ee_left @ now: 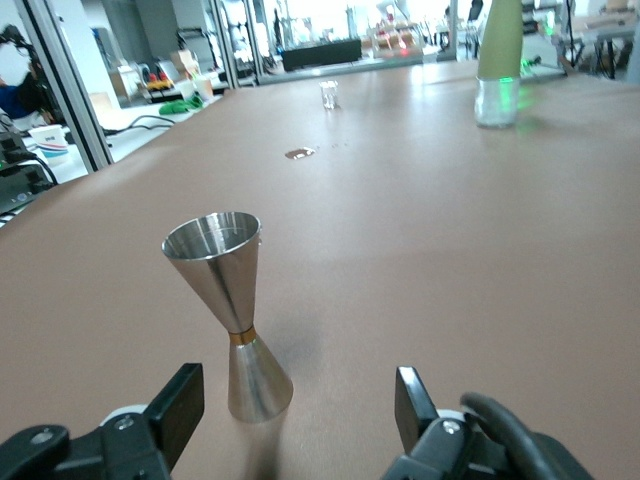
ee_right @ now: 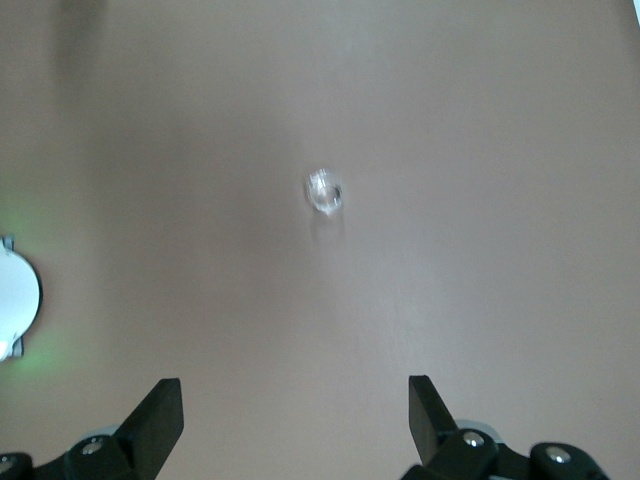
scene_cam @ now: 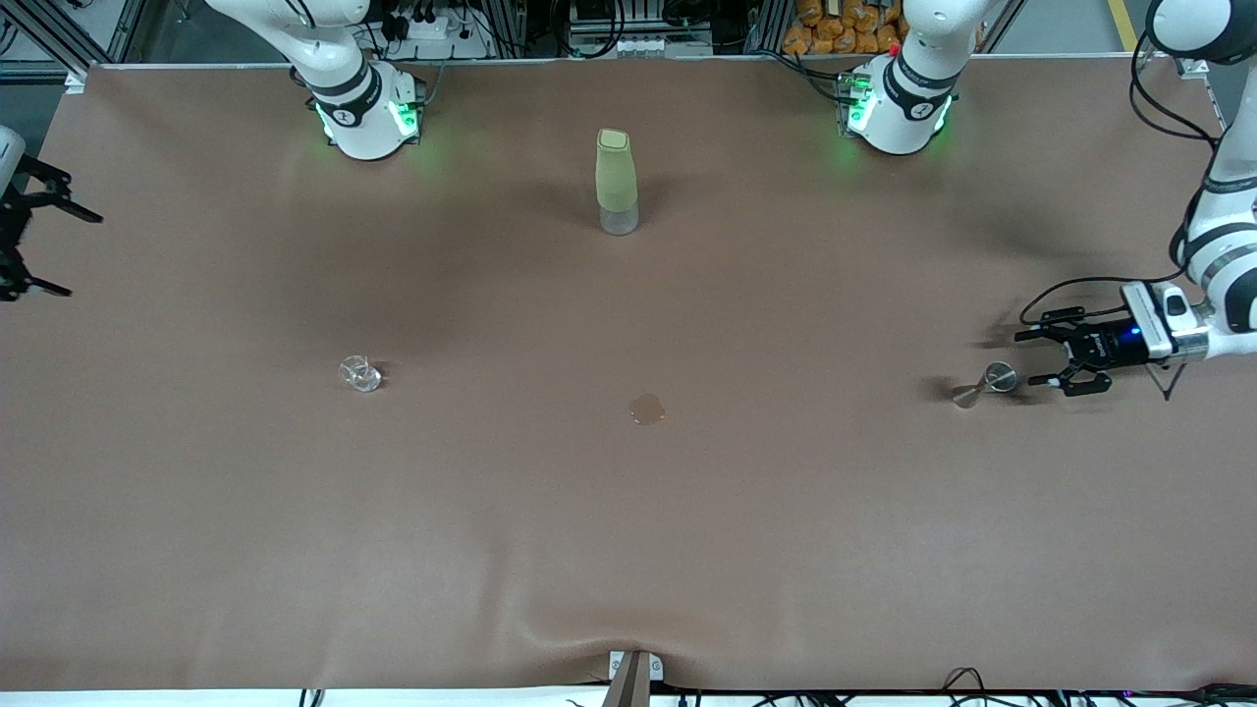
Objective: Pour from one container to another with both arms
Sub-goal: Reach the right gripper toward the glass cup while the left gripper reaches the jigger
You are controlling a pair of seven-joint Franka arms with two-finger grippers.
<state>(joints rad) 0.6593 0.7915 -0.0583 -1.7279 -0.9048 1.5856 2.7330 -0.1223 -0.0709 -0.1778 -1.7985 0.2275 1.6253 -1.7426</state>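
Observation:
A steel hourglass-shaped jigger (scene_cam: pixel 985 383) (ee_left: pixel 235 320) stands upright on the brown table near the left arm's end. My left gripper (scene_cam: pixel 1031 358) (ee_left: pixel 298 405) is low over the table and open. The jigger stands just ahead of its fingertips, closer to one finger (ee_left: pixel 180 405), and neither finger touches it. A small clear glass (scene_cam: pixel 360 373) (ee_right: pixel 325 190) (ee_left: pixel 329 94) stands toward the right arm's end. My right gripper (scene_cam: pixel 79 253) (ee_right: pixel 295 410) hangs open and empty, high over the table's edge at that end, with the glass in its view.
A tall bottle with a pale green sleeve and clear base (scene_cam: pixel 617 182) (ee_left: pixel 498 60) stands mid-table, nearer the robot bases. A small puddle of liquid (scene_cam: pixel 647 408) (ee_left: pixel 298 153) lies between the glass and the jigger. The arm bases (scene_cam: pixel 368 118) (scene_cam: pixel 899 108) stand along the table's edge.

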